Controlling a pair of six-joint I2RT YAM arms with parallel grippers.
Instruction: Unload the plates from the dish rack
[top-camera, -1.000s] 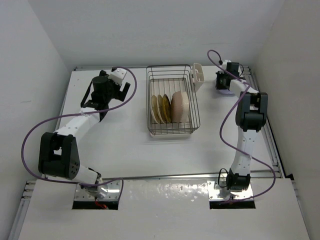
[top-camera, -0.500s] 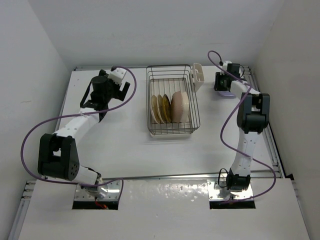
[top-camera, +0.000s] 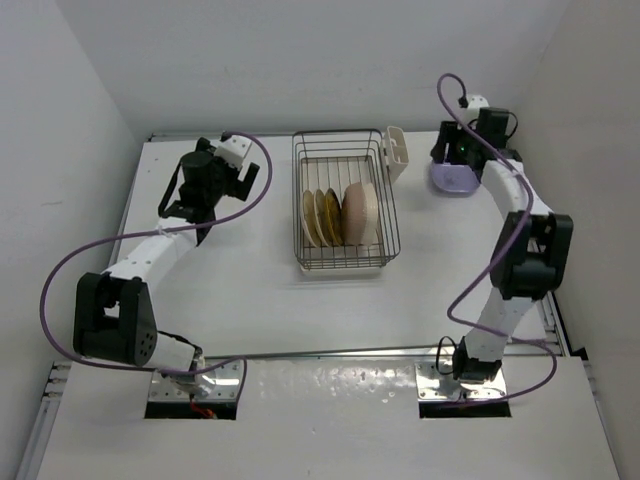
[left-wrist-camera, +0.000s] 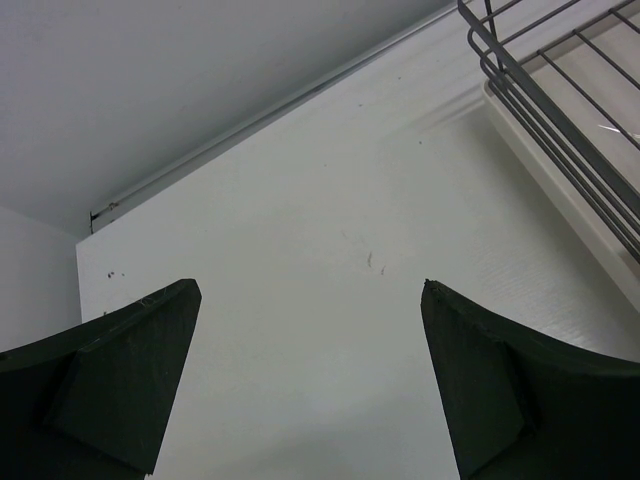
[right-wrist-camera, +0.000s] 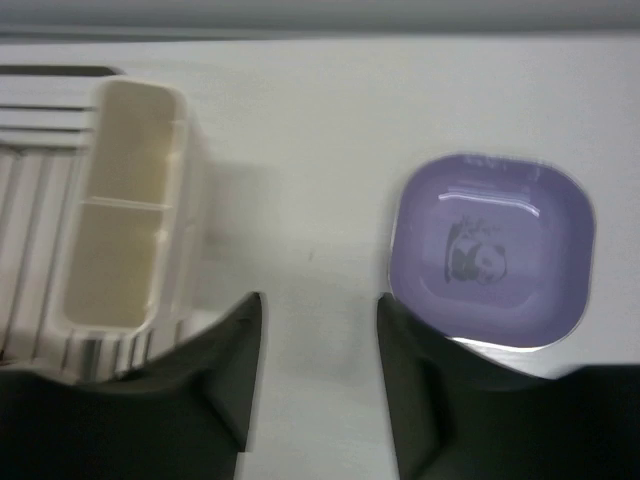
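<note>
The dish rack (top-camera: 340, 200) stands at the table's middle, with its white cutlery cup (top-camera: 396, 153) at the far right corner. Thin cream and yellow-gold plates (top-camera: 318, 217) and a pinkish-beige plate (top-camera: 360, 213) stand upright in it. A lavender plate (top-camera: 452, 177) lies flat on the table right of the rack. My right gripper (top-camera: 452, 150) hovers over it, open and empty. In the right wrist view the lavender plate (right-wrist-camera: 490, 250) sits beside the right finger of the gripper (right-wrist-camera: 320, 305). My left gripper (top-camera: 235, 178) is open and empty, left of the rack.
The cutlery cup (right-wrist-camera: 125, 210) is close to the left of the right gripper. The rack's corner (left-wrist-camera: 560, 90) shows at the upper right of the left wrist view, beyond the left gripper (left-wrist-camera: 310, 290). Walls close in the table at the back and sides.
My right gripper has risen and drawn back from the lavender plate, which now lies uncovered on the table. The left arm has barely moved.
</note>
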